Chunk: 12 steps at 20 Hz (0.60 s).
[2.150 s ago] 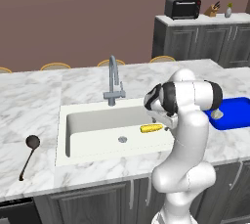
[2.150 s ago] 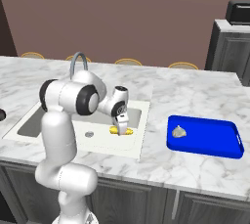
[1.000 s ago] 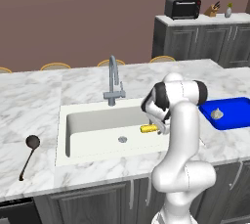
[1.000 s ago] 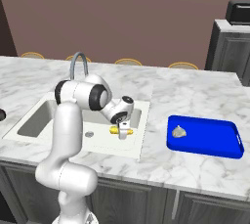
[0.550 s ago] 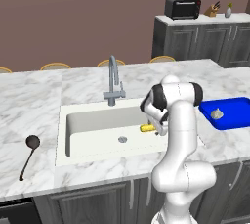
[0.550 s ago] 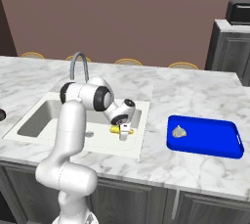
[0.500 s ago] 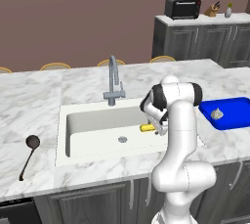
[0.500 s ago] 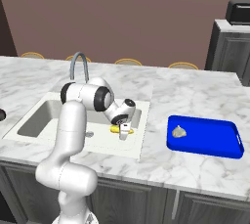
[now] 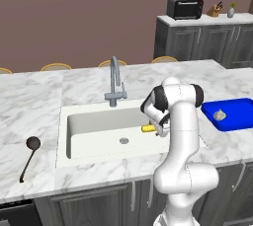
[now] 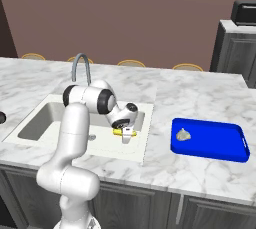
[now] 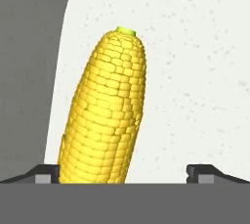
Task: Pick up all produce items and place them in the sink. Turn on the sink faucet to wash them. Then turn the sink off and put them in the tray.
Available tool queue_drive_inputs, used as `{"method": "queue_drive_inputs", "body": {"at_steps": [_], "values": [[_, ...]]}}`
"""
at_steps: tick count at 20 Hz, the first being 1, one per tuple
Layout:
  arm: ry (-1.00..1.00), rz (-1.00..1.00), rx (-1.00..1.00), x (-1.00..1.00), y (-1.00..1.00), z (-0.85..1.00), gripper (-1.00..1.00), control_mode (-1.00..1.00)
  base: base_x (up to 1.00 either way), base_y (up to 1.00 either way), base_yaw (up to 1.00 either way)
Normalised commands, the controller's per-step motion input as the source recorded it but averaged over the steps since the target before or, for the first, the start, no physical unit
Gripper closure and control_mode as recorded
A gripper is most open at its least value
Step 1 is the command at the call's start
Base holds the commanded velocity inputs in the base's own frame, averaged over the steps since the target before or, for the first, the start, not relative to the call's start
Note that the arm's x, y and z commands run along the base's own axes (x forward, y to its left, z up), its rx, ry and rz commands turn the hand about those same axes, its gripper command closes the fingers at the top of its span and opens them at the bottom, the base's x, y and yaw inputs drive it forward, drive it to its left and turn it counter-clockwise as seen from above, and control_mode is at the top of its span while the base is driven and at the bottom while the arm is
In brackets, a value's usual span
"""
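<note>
Hand view is showing the corn lying on the sink's pale floor, its long axis running straight away from the gripper, green tip at the far end. The jaws are standing fully apart and gripping nothing: the cob's near end is sitting beside the left fingertip, well clear of the right one.

Taking the sink as landmark, the corn is resting at its right end, near the right wall, with the gripper reaching down over it. In the left base view the arm's own wrist is covering part of the cob; in the right base view the corn is peeking out beside the gripper.

The faucet is standing behind the sink's back rim. The tray is lying on the counter to the right of the sink, with the beige item sitting at its sink-side end. A ladle is lying on the counter left of the sink.

Compared with two seconds ago, the arm is leaning lower into the sink, and the gripper is now sitting closer over the corn, which is lying where it was.
</note>
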Motion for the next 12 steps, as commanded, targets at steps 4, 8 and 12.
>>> {"method": "queue_drive_inputs", "body": {"at_steps": [4, 8, 12], "values": [[0.00, -0.05, 0.01, 0.16, 0.03, -0.19, -1.00, -1.00, 0.00, 0.00, 0.00], [-0.14, -0.01, 0.05, -0.10, -0.05, 0.13, -1.00, -1.00, 0.00, 0.00, 0.00], [-0.17, -0.01, 0.04, -0.04, -0.02, 0.16, -1.00, -1.00, 0.00, 0.00, 0.00]]}}
